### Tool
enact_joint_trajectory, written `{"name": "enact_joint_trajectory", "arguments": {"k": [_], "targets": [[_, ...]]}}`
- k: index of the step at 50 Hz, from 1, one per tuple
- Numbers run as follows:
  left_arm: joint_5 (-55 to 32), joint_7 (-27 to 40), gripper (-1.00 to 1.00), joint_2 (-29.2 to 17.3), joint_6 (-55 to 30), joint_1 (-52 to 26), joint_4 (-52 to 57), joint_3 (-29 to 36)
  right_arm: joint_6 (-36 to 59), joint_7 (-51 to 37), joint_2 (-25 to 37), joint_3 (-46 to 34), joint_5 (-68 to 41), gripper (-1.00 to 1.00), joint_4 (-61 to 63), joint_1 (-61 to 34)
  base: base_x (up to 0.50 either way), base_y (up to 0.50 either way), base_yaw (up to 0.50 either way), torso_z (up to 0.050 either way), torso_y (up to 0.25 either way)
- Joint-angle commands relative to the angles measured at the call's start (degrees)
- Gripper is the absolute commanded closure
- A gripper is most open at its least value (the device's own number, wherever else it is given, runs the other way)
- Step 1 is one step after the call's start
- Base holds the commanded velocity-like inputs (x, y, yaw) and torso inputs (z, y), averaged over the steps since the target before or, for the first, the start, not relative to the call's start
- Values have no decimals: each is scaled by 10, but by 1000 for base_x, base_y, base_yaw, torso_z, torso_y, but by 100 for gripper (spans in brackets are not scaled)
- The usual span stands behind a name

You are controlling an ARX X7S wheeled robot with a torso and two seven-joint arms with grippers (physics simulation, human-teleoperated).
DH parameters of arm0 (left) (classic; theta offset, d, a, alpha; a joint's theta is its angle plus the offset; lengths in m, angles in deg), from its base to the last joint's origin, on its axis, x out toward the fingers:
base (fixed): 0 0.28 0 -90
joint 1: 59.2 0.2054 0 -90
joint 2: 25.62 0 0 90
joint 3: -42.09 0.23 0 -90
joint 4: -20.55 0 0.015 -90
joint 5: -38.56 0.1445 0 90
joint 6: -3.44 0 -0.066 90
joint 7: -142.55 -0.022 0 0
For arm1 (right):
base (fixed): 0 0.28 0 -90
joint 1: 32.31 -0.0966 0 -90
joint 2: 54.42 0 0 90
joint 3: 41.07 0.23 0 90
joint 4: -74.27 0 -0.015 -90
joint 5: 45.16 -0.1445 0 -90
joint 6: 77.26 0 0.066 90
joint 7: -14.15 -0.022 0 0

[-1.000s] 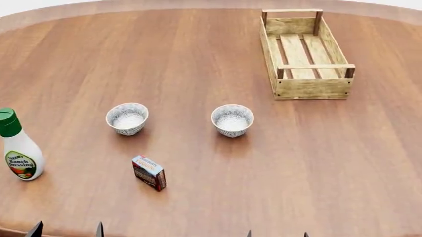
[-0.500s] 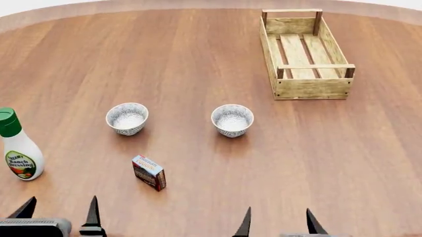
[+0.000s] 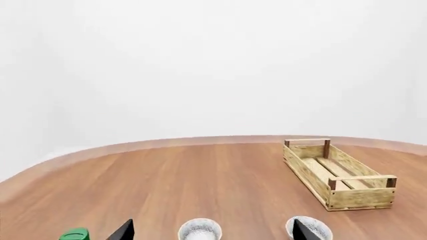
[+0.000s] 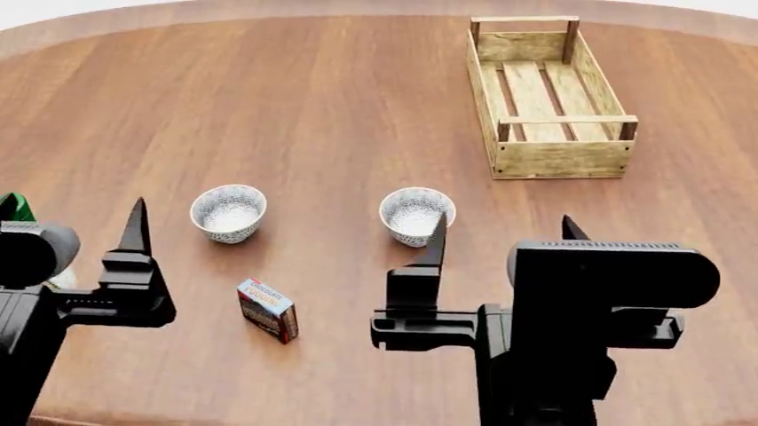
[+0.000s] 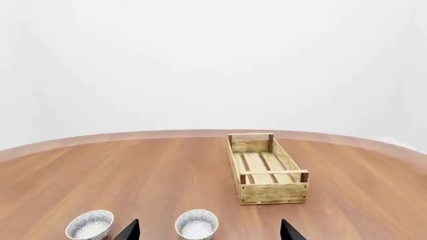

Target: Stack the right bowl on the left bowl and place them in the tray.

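The right bowl (image 4: 417, 215) stands upright on the round wooden table (image 4: 355, 106), a little ahead of the robot and near the middle of the head view; the left bowl (image 4: 229, 212) stands level with it, well apart to the left, and both are empty and untouched. The tray (image 4: 548, 96) lies farther out and to the right, its long axis running away from the robot, with nothing in it. The right gripper (image 4: 503, 240) hangs above the table with its fingers spread wide and holding nothing; its inner finger (image 4: 434, 244) shows just in front of the right bowl, so the bowl sits slightly ahead and toward the left of the gap between the jaws. The left gripper (image 4: 77, 231) is likewise spread and empty, with the left bowl ahead of it and to its right. In the right wrist view the right bowl (image 5: 197, 223) falls between the two fingertips, toward one side. By this layout the right arm is the nearer one to the bowl that must be lifted, and the next move probably calls for a short reach forward and down over its rim. A small colourful box (image 4: 268, 310) and a green-capped bottle (image 4: 17, 209) stand nearer the left arm, clear of that path
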Motion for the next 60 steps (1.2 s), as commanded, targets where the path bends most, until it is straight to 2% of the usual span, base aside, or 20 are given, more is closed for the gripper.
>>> {"name": "enact_joint_trajectory", "arguments": {"k": [1, 11, 31, 60], "targets": [[-26, 15, -100, -8, -100, -85, 51, -8, 132, -20, -20, 34, -45, -100, 59, -112, 0, 0, 0, 0, 0], [-28, 18, -100, -15, -101, -86, 58, -6, 116, -5, -15, 29, -64, -100, 67, -104, 38, 0, 0, 0, 0], [-27, 16, -100, -17, -66, -66, 36, 6, 67, -12, -5, 7, -58, -100, 44, -79, 500, 0, 0, 0, 0], [-35, 22, -100, -23, -60, -68, 38, 8, 67, -35, 2, -5, -67, -100, 48, -89, 500, 0, 0, 0, 1]]}}
